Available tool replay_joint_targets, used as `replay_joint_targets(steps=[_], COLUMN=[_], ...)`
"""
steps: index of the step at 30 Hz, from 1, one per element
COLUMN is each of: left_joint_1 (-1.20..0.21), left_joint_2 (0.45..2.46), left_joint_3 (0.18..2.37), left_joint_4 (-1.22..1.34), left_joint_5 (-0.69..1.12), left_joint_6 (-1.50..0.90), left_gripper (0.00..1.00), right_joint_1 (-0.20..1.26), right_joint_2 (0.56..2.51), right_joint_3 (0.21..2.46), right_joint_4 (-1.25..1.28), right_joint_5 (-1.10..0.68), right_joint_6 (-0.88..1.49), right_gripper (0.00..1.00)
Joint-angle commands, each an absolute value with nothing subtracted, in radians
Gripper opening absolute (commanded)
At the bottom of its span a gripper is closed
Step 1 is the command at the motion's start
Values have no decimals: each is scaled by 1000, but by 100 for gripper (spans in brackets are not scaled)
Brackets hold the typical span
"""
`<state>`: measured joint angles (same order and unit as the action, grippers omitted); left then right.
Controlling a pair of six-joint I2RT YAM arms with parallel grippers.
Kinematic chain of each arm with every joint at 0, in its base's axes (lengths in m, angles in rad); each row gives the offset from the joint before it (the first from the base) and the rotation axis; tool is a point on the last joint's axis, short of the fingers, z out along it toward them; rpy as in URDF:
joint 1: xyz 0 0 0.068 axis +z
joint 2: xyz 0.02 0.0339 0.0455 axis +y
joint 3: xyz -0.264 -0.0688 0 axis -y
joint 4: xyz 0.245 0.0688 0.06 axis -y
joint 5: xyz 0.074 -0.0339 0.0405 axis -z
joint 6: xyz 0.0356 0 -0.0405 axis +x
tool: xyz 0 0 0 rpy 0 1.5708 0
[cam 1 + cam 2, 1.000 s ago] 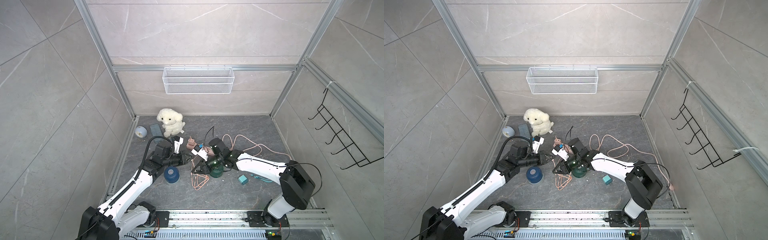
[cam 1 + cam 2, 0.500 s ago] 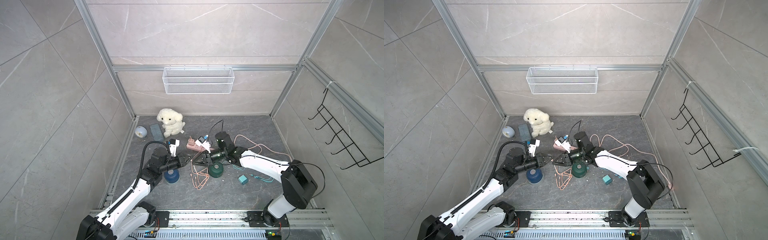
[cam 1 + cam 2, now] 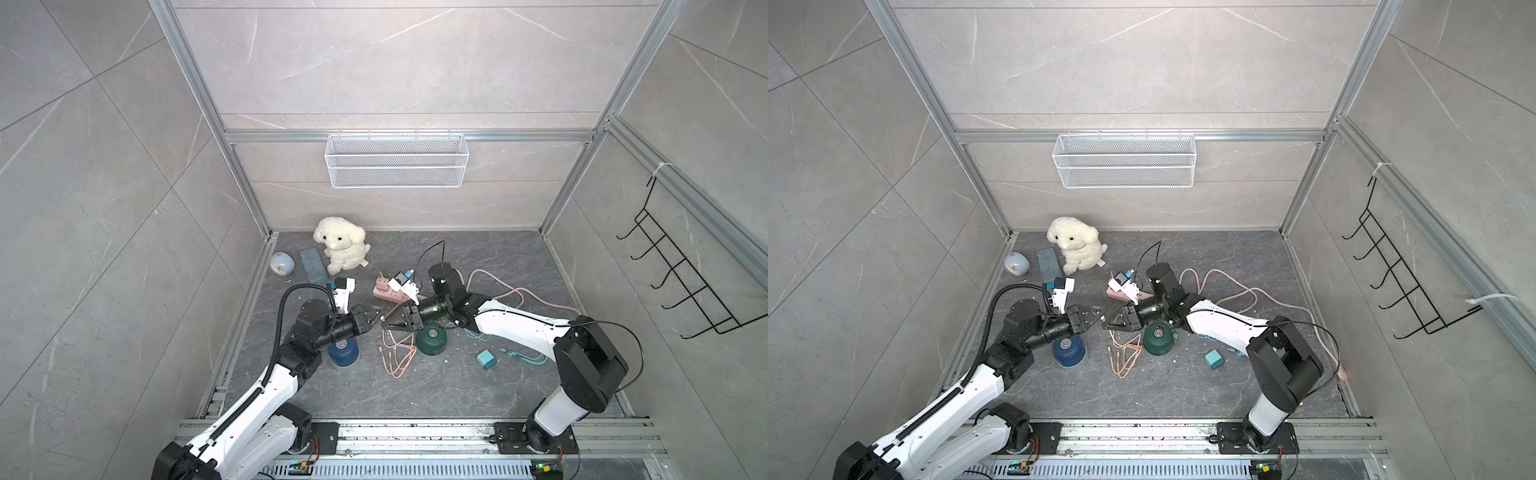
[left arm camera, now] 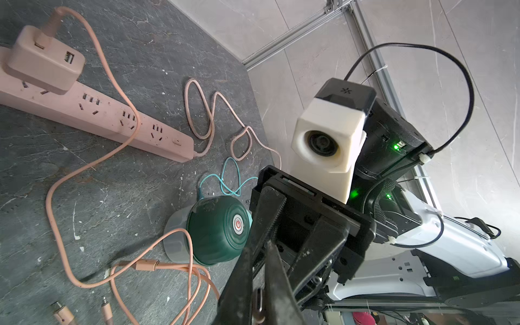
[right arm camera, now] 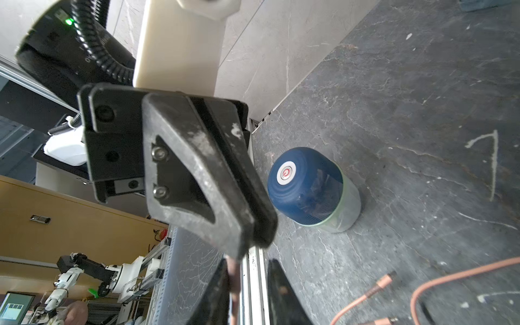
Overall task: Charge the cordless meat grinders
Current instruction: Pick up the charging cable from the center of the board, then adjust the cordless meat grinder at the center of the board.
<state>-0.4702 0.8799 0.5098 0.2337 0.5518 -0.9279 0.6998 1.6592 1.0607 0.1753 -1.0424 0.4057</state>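
- Left gripper (image 3: 377, 319) clamps the thin pink charging cable (image 5: 233, 281); right gripper (image 3: 385, 326) sits with jaws apart around it, so the handoff might drop it.
- Tugging could unplug the pink cube adapter (image 4: 42, 62).

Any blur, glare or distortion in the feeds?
Both top views: sharp, even light, no glare. Left wrist view: wide-angle bend, bright wall behind the right gripper, green grinder sharp. Right wrist view: left gripper looms dark with pink cable; blue grinder sharp.

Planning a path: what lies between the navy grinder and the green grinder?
A loose bundle of pink cable lies on the floor between the navy grinder and the green grinder, visible in both top views.
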Motion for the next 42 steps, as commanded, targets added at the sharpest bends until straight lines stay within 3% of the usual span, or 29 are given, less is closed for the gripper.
replay_joint_targets(steps=[1, 8, 12, 16, 21, 23, 25, 27, 37, 42], left_joint_1=[-466, -466, -466, -466, -466, -465, -462, -456, -402, -401], left_joint_2=[859, 859, 854, 841, 835, 817, 794, 772, 814, 847], left_joint_3=[501, 497, 487, 486, 512, 552, 595, 643, 890, 882], left_joint_4=[288, 299, 316, 317, 248, 132, 5, -115, -816, -1004], left_joint_5=[561, 565, 569, 569, 571, 538, 491, 441, 96, 6], left_joint_6=[-949, -945, -946, -943, -913, -865, -812, -768, -630, -679], left_gripper=[0, 0, 0, 0, 21, 47, 60, 68, 71, 72], right_joint_1=[695, 695, 696, 695, 691, 689, 686, 687, 725, 791], right_joint_2=[1668, 1672, 1683, 1695, 1701, 1713, 1723, 1730, 1772, 1813], right_joint_3=[1083, 1085, 1092, 1098, 1109, 1124, 1144, 1170, 1304, 1331], right_joint_4=[243, 260, 248, 235, 207, 154, 68, -39, -507, -550], right_joint_5=[-1074, -1096, -1098, -1096, -1098, -1103, -1107, -1109, -1045, -1052], right_joint_6=[450, 470, 474, 473, 472, 456, 415, 354, 29, -20], right_gripper=[24, 24, 9, 6, 3, 1, 0, 0, 1, 1])
